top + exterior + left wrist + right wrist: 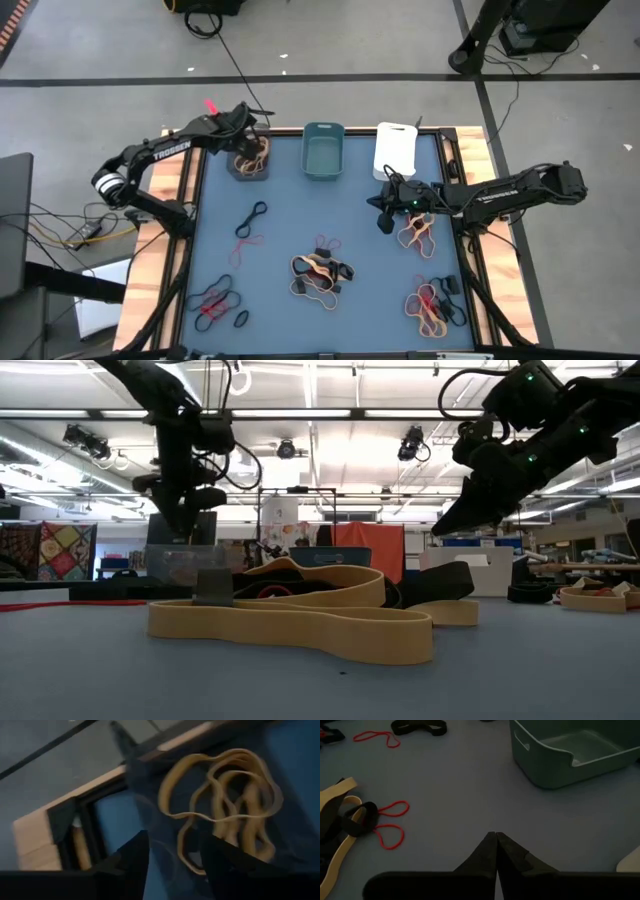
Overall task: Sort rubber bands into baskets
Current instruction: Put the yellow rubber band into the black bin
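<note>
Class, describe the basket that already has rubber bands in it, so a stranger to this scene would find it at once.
Look along the far edge of the blue table, where three baskets stand in a row. Take the dark grey basket at the left end, under the left gripper. Only it holds tan bands; the teal basket is empty.

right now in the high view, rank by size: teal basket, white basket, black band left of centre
1. teal basket and white basket: look alike, no clear winner
2. black band: far smaller

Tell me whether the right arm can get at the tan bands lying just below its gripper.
Probably yes. The right gripper, jaws shut, hangs beside the tan and red bands with only bare mat between them; it would need to open first.
</note>
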`<act>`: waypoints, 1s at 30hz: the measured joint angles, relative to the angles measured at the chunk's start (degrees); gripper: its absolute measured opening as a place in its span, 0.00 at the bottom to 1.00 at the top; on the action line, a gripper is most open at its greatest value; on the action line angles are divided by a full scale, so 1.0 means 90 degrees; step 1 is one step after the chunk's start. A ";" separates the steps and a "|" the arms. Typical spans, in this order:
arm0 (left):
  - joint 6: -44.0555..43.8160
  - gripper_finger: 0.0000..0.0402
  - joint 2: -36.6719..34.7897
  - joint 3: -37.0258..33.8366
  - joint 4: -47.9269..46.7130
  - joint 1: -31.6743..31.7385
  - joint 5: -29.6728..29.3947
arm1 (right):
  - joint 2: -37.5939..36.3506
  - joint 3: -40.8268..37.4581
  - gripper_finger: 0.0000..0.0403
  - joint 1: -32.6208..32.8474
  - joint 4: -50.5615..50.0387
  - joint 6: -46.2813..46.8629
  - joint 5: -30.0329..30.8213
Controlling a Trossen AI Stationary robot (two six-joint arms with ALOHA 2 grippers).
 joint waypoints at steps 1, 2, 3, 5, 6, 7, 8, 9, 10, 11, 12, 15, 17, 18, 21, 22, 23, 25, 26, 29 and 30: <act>0.0067 0.44 -0.0012 0.0000 0.0046 -0.0064 0.0159 | 0.0000 0.0000 0.04 -0.0001 0.0000 0.0000 0.0000; 0.0092 0.44 -0.0012 0.0002 0.0107 -0.0139 0.0325 | 0.0000 0.0000 0.04 -0.0001 0.0000 0.0000 0.0000; 0.0138 0.44 -0.0012 0.0002 0.0135 -0.0245 0.0487 | 0.0000 0.0000 0.03 -0.0001 0.0000 -0.0002 0.0000; 0.0279 0.44 -0.0012 0.0002 0.0136 -0.0520 0.0797 | 0.0000 0.0000 0.03 -0.0001 0.0000 -0.0002 0.0002; 0.0343 0.44 -0.0012 0.0002 0.0132 -0.0686 0.0862 | 0.0000 0.0000 0.03 -0.0001 0.0000 -0.0002 0.0002; 0.0393 0.44 -0.0012 0.0002 0.0117 -0.0867 0.0894 | 0.0000 0.0000 0.03 -0.0001 0.0000 -0.0002 0.0002; 0.0420 0.44 -0.0012 0.0002 0.0107 -0.1060 0.0895 | 0.0000 0.0000 0.03 -0.0001 -0.0002 -0.0001 0.0002; 0.0419 0.44 -0.0012 0.0002 0.0105 -0.1257 0.0890 | 0.0000 0.0000 0.04 -0.0001 -0.0006 0.0000 0.0002; 0.0411 0.44 -0.0012 0.0002 0.0103 -0.1470 0.0888 | 0.0000 0.0000 0.04 -0.0001 -0.0016 0.0000 0.0002; 0.0375 0.44 -0.0012 0.0002 0.0098 -0.1697 0.0890 | 0.0000 0.0000 0.05 -0.0001 -0.0039 0.0000 0.0002; 0.0307 0.44 -0.0012 0.0002 0.0093 -0.1927 0.0892 | 0.0000 0.0000 0.05 0.0000 -0.0061 0.0007 0.0002; 0.0216 0.44 -0.0012 0.0002 0.0091 -0.2691 0.0892 | 0.0000 0.0000 0.04 -0.0001 -0.0100 0.0019 0.0002; 0.0202 0.44 -0.0012 0.0002 0.0106 -0.3226 0.0890 | 0.0000 0.0000 0.03 -0.0001 -0.0100 0.0040 0.0002; 0.0188 0.44 -0.0012 0.0002 0.0139 -0.3494 0.0891 | 0.0000 0.0000 0.03 0.0001 -0.0100 0.0090 0.0001; 0.0080 0.44 -0.0012 0.0002 0.0439 -0.4281 0.0895 | 0.0000 0.0000 0.03 -0.0001 -0.0102 0.0139 0.0002; 0.0080 0.44 -0.0012 0.0002 0.0570 -0.4516 0.0895 | 0.0000 0.0000 0.03 0.0001 -0.0102 0.0142 0.0002; 0.0079 0.44 -0.0012 -0.0025 0.0790 -0.4741 0.0895 | 0.0000 0.0000 0.04 -0.0001 -0.0102 0.0159 0.0002; 0.0081 0.44 -0.0012 -0.0202 0.1418 -0.5122 0.0910 | 0.0000 0.0000 0.04 -0.0001 -0.0102 0.0189 0.0002; 0.0084 0.44 -0.0010 -0.0335 0.1749 -0.5297 0.0932 | 0.0000 0.0000 0.05 0.0001 -0.0102 0.0191 0.0000; 0.0089 0.44 -0.0005 -0.0801 0.2943 -0.5704 0.1002 | 0.0000 0.0000 0.04 0.0006 -0.0102 0.0193 -0.0033; 0.0090 0.44 -0.0005 -0.0983 0.3316 -0.5804 0.1008 | 0.0000 0.0000 0.03 0.0016 -0.0102 0.0194 -0.0033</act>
